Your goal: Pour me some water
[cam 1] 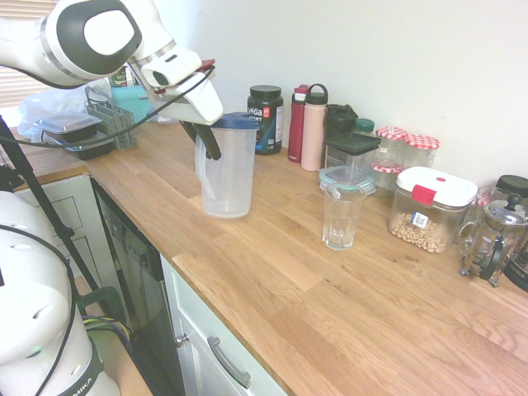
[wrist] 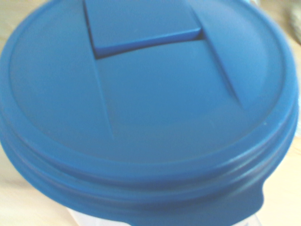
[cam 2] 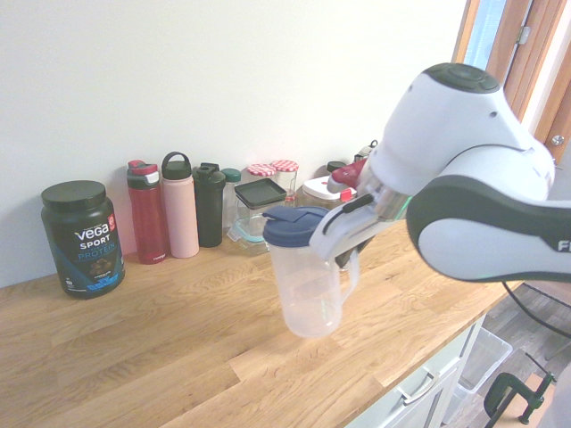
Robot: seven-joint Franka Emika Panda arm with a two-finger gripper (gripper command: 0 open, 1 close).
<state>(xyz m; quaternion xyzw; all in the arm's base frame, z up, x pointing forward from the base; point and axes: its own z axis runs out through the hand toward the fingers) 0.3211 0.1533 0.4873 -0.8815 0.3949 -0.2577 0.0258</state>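
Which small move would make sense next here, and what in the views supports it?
Probably a small shift of the pitcher further from the drinking glass, toward the protein tub. The end effector is closed on the pitcher's handle, the pitcher is close to upright under its blue lid, and the first exterior view shows the glass well off to one side.

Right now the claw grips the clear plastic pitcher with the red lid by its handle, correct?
Lid colour is wrong: the clear plastic pitcher has a blue lid, as the wrist view shows. The claw does grip its handle.
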